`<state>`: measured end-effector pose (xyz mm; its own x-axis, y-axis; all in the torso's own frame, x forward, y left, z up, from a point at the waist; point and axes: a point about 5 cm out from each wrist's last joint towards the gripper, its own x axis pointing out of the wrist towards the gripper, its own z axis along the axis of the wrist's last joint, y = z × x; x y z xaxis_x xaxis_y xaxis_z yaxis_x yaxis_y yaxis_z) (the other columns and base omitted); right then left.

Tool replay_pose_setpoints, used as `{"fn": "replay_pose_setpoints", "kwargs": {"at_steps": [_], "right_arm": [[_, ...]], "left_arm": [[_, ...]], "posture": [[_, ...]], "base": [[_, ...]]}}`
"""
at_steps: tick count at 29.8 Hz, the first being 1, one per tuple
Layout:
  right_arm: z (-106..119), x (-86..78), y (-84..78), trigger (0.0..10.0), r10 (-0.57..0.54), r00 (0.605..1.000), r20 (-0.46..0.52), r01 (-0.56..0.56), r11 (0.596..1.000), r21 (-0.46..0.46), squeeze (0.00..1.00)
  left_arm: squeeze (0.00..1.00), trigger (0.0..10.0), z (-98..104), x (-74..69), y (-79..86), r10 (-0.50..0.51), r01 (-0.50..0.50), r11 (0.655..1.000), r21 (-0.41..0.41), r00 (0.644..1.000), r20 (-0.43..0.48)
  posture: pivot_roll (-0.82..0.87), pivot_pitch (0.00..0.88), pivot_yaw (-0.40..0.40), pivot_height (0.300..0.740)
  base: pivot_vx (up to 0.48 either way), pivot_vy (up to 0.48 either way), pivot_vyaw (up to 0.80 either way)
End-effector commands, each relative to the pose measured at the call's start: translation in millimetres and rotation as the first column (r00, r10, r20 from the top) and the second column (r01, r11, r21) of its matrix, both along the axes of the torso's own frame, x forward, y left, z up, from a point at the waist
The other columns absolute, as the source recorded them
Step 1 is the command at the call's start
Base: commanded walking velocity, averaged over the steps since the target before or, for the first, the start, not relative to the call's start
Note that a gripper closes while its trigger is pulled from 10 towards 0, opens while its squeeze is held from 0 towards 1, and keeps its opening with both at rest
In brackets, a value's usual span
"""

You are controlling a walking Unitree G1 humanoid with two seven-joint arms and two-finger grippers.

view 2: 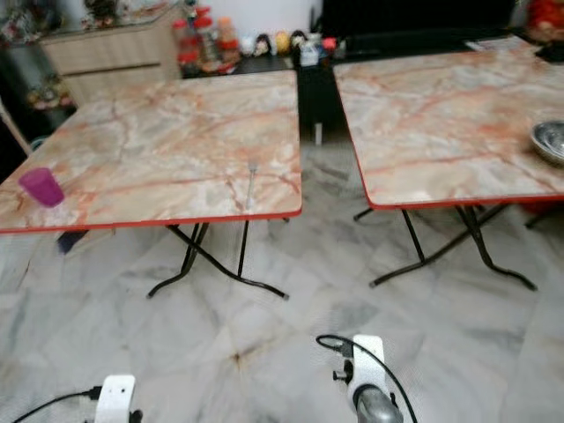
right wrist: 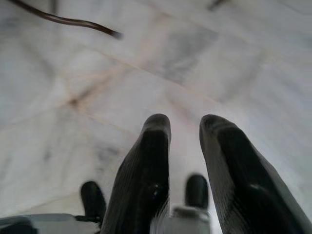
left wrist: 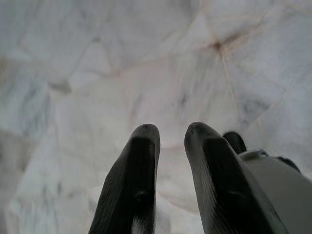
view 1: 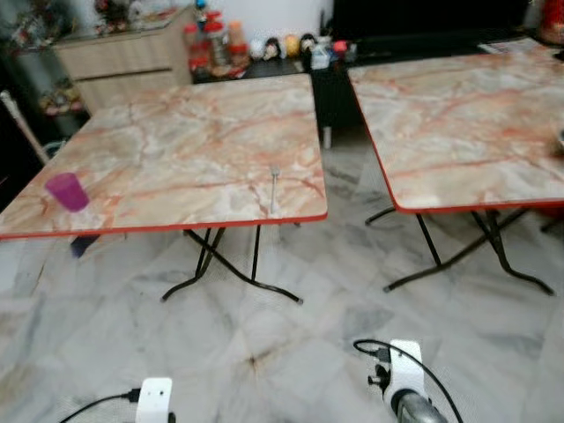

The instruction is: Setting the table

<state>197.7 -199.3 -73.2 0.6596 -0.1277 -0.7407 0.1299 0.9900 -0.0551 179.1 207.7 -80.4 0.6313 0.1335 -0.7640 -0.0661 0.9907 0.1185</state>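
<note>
A purple cup (view 1: 67, 190) stands near the front left corner of the left marble-patterned table (view 1: 176, 132). A thin metal utensil (view 1: 274, 189) lies near that table's front right edge. A metal bowl (view 2: 550, 141) sits at the right edge of the right table (view 2: 441, 106). Both arms hang low over the floor, well short of the tables. The left gripper (left wrist: 172, 129) and the right gripper (right wrist: 185, 122) point down at the floor, each with a narrow gap between its black fingers and nothing in it.
A gap of marble floor (view 1: 348, 176) runs between the two tables, whose black folding legs (view 1: 207, 260) splay outward. A wooden cabinet (view 1: 123, 57) and a dark shelf with jars and small items (view 1: 264, 48) stand behind the tables. A stick (view 1: 22, 123) leans at far left.
</note>
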Motion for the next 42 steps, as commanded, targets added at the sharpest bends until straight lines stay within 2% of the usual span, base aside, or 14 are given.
{"fn": "replay_pose_setpoints", "kwargs": {"at_steps": [1,17,21,35,42], "right_arm": [[0,2.0,8.1,10.0,0.022,1.0,-0.005,-0.022,1.0,0.016,0.0],[-3,-0.8,17.4,10.0,0.013,1.0,-0.01,-0.013,0.999,0.045,0.0],[-4,-2.9,16.9,10.0,0.01,1.0,-0.016,-0.009,0.999,0.045,0.0],[0,4.7,19.8,10.0,0.024,1.0,0.019,-0.026,0.998,0.062,0.0],[0,5.4,20.0,10.0,0.036,0.999,0.019,-0.037,0.998,0.056,0.0]], "left_arm": [[0.0,10.0,-1,-3.0,3.6,-0.002,0.002,1.0,0.006,1.0,-0.012],[0.0,10.0,1,-1.2,9.0,0.008,-0.008,1.0,0.011,1.0,-0.009],[0.0,10.0,1,-1.4,9.3,0.007,-0.007,1.0,0.014,1.0,-0.007],[0.0,10.0,1,1.5,2.5,-0.015,0.015,1.0,-0.002,1.0,0.007],[0.0,10.0,1,1.5,2.9,-0.016,0.016,1.0,0.005,1.0,0.006]], "posture": [[-0.06,0.0,0.093,0.732],[-0.05,0.0,0.109,0.732],[-0.04,0.0,0.112,0.732],[-0.04,0.0,0.105,0.732],[-0.04,0.0,0.102,0.732]], "base": [[0.0,0.48,0.0],[0.0,0.48,0.0],[0.0,0.412,-0.67],[0.0,0.0,0.0],[0.311,0.0,0.0]]}}
